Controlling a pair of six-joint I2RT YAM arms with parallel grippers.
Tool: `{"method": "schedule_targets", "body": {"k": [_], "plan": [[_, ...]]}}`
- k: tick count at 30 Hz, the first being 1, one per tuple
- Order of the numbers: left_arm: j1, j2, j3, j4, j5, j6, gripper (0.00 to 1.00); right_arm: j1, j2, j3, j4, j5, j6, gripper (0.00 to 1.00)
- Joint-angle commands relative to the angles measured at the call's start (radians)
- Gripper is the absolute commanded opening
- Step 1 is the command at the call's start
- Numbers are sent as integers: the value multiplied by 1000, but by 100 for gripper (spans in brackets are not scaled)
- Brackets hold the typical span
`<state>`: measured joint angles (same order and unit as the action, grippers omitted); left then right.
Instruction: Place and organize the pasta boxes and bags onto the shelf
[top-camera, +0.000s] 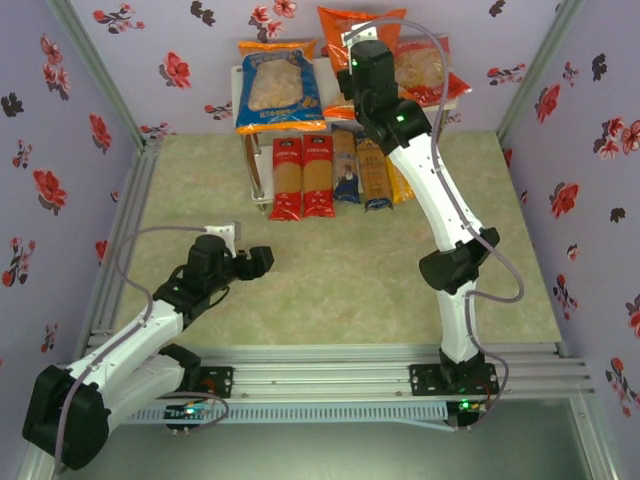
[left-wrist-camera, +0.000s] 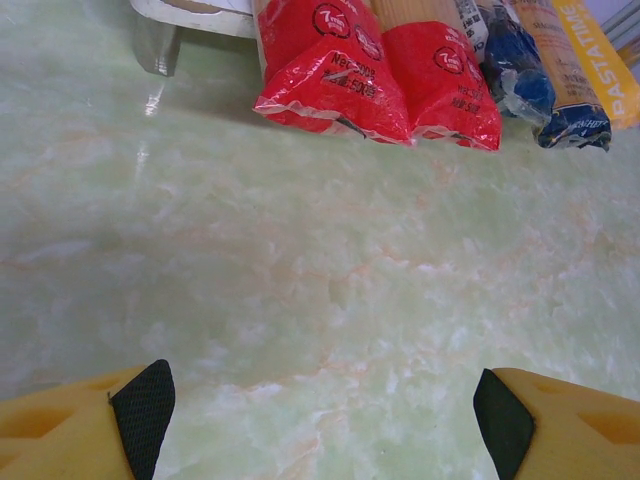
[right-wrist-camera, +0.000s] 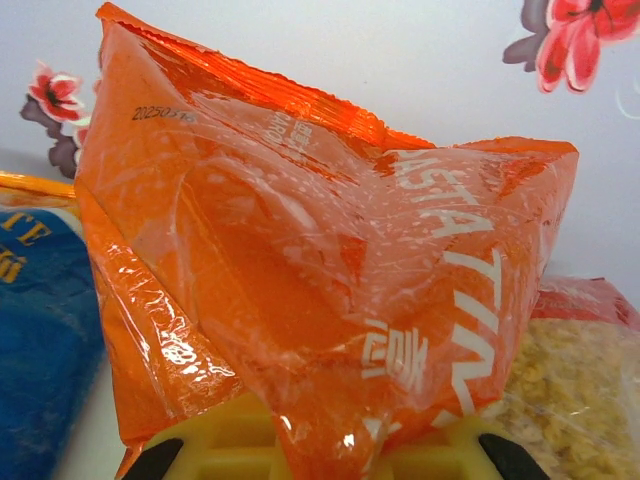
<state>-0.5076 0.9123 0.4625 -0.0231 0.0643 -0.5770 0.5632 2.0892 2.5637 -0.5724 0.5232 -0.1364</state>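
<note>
**Top view.** The shelf (top-camera: 239, 100) stands at 12 o'clock on the table (top-camera: 340, 290). The blue bag (top-camera: 280, 90) lies on its upper board at 11 o'clock and the red bag (top-camera: 432, 68) at 1 o'clock. The orange bag (top-camera: 345, 25) is raised between them. The five spaghetti packs (top-camera: 345, 172) lie side by side at the lower level, their near ends pointing to 6 o'clock.

**Right wrist view.** The right gripper (right-wrist-camera: 330, 460) has its jaws almost closed on the bunched film in the middle of the orange bag's face. The film stands crumpled and folded above the pinch. The blue bag is at 9 o'clock and the red bag at 4 o'clock.

**Left wrist view.** The left gripper (left-wrist-camera: 320, 415) hovers over bare table with its jaws spread wide and nothing between them. The red packs' ends are at 12 o'clock.

**Handling, as judged.**
- The bag is probably light and limp, with slick film.
- Its loose short pasta would slide to whichever end hangs lowest, so the shape shifts when it is lifted.
- A pinch on the doubled, sealed edge should hold better than one on the clear window, where the film stretches and the pasta may crack.
- The bag probably settles best if lowered flat into the gap between its neighbours.
- The spaghetti packs look stiff along their length but brittle, so a hold across the middle suits them.
</note>
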Motion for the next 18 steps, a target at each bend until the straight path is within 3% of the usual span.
{"method": "schedule_targets", "body": {"k": [1, 18], "plan": [[11, -16, -7, -1, 12, 3, 83, -17, -16, 16, 166, 40, 55, 0], [24, -40, -13, -23, 17, 3, 83, -22, 35, -9, 124, 18, 174, 0]]}}
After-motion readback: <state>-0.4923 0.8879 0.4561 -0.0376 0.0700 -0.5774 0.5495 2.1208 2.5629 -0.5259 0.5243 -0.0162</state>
